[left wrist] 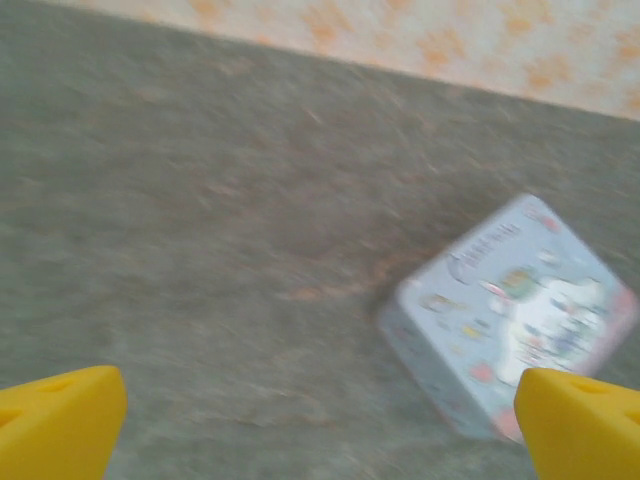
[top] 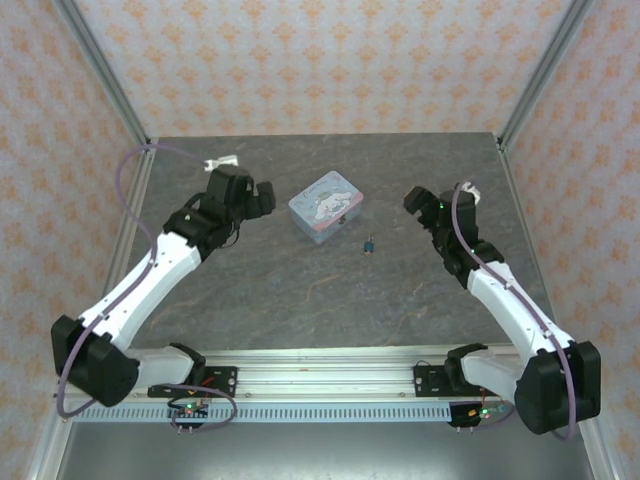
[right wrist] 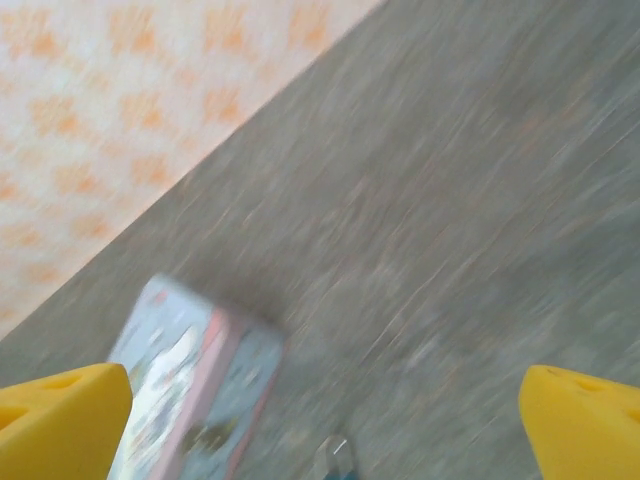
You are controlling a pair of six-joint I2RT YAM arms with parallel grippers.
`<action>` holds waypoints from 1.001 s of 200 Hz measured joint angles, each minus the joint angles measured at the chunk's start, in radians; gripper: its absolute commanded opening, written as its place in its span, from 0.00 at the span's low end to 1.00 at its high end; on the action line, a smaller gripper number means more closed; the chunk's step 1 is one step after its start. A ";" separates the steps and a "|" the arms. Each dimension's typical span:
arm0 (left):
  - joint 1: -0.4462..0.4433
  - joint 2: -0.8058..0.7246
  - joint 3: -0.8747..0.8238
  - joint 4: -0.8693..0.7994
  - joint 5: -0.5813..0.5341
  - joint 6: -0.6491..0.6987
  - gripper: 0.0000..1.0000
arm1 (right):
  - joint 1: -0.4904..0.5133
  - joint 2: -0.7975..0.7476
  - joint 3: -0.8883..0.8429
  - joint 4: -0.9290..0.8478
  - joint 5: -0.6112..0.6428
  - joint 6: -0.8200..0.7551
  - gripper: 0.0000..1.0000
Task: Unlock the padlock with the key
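The tiny teal-blue padlock (top: pixel 370 244) lies on the grey table just right of the cartoon tin's near corner. It also appears as a blur at the bottom edge of the right wrist view (right wrist: pixel 338 462). The key is too small to make out apart from the padlock. My left gripper (top: pixel 263 197) hovers left of the tin. Its yellow fingers (left wrist: pixel 60 420) are spread wide, with bare table between them. My right gripper (top: pixel 413 203) is to the right of the padlock, open (right wrist: pixel 325 405), with its fingers (right wrist: pixel 585 425) far apart and nothing held.
A pale blue-and-pink cartoon tin (top: pixel 325 207) sits at the table's middle, between the two grippers (left wrist: pixel 510 320) (right wrist: pixel 190 390). Patterned walls and metal posts enclose the grey tabletop (top: pixel 300 290). Both wrist views are motion-blurred.
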 measured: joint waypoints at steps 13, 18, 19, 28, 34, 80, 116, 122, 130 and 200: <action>0.002 -0.046 -0.090 0.070 -0.101 0.056 1.00 | -0.006 -0.005 -0.031 0.044 0.119 -0.088 0.99; 0.005 -0.060 -0.127 0.101 -0.139 0.079 1.00 | -0.006 -0.006 -0.053 0.079 0.163 -0.126 0.99; 0.005 -0.061 -0.131 0.104 -0.144 0.082 1.00 | -0.006 -0.006 -0.057 0.084 0.169 -0.131 0.99; 0.018 -0.075 -0.191 0.158 -0.200 0.117 1.00 | -0.006 -0.002 -0.106 0.159 0.247 -0.200 0.99; 0.031 -0.080 -0.224 0.193 -0.229 0.137 1.00 | -0.008 0.009 -0.142 0.210 0.292 -0.248 0.99; 0.187 -0.100 -0.521 0.537 -0.310 0.257 1.00 | -0.045 0.243 -0.293 0.511 0.444 -0.463 0.99; 0.291 -0.025 -0.637 0.771 -0.277 0.275 1.00 | -0.085 0.354 -0.326 0.679 0.431 -0.513 0.99; 0.296 -0.002 -0.650 0.809 -0.265 0.285 1.00 | -0.095 0.369 -0.326 0.717 0.420 -0.517 0.99; 0.300 0.031 -0.666 0.864 -0.244 0.301 1.00 | -0.105 0.382 -0.326 0.738 0.403 -0.521 0.99; 0.336 0.264 -0.735 1.162 0.011 0.383 1.00 | -0.172 0.443 -0.375 0.901 0.169 -0.542 0.99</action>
